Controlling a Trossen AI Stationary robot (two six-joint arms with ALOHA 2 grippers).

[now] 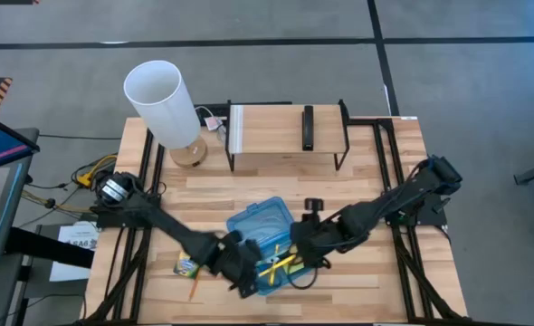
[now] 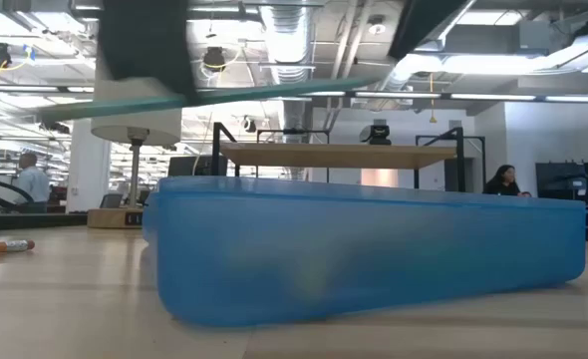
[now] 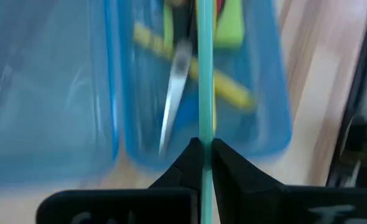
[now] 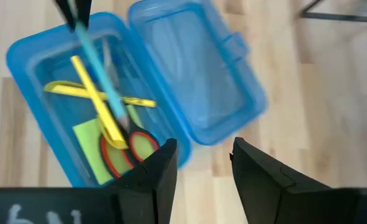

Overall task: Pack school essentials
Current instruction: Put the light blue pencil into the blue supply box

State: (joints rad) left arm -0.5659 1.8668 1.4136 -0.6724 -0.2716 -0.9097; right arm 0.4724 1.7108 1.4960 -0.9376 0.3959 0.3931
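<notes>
Lying near the table's (image 1: 276, 172) left front corner are a crayon box (image 1: 187, 266) and an orange pencil (image 1: 195, 288) on the pale wooden planks. Pinching a teal pencil (image 3: 204, 81) between closed fingers, the left claw (image 3: 203, 147) is hovering over the open blue case (image 4: 109, 93) near the front edge, where yellow pencils (image 4: 93, 93), red-handled scissors (image 4: 130, 143) and a green sticky-note pad (image 4: 93, 146) are lying. Hanging beside it, the right claw (image 4: 202, 155) is gaping, empty. A lamp (image 1: 163, 104) and shelf (image 1: 285, 127) are standing along the back edge; ceiling ducts (image 2: 304, 25) are showing beyond.
</notes>
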